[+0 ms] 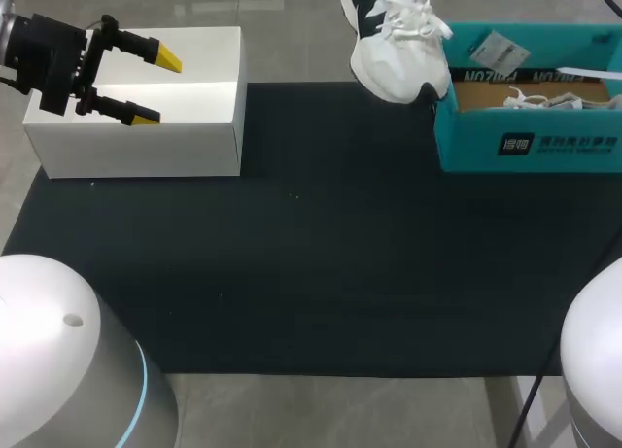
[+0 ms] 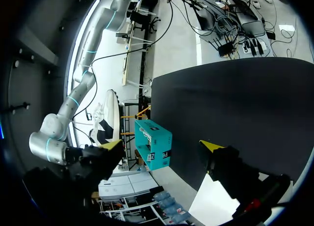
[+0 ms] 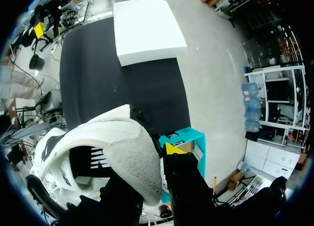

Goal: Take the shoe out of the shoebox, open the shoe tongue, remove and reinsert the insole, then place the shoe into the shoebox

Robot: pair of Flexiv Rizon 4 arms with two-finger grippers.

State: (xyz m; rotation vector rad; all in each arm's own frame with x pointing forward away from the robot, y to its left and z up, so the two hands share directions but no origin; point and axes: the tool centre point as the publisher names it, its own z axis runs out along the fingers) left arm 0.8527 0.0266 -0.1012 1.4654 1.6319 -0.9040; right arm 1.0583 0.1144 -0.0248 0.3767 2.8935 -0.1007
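A big black mat (image 1: 321,254) covers most of the table.

A white box (image 1: 146,147) sits on the far left corner of the mat. It is closed and flat on top.

A blue-green shoebox (image 1: 530,142) sits on the far right side of the mat. It is open, and some white laces (image 1: 554,101) show inside it.

The shoe (image 1: 394,50) is white with dark patches. It is out of the shoebox and hangs in the air at the far edge of the mat, just beside the shoebox's left end. Its toe points down at the mat.

The left gripper (image 1: 158,89) hangs over the white box. Its two fingers are spread wide apart and there is nothing between them. From the left wrist, the shoe and the shoebox are far ahead, across the mat.

The right gripper (image 3: 149,164) is at the heel of the shoe. One yellow tip presses on the outside of the heel. The other finger is hidden by the shoe, so it is hard to be sure, but it looks like the two fingers pinch the heel wall and hold the shoe up.
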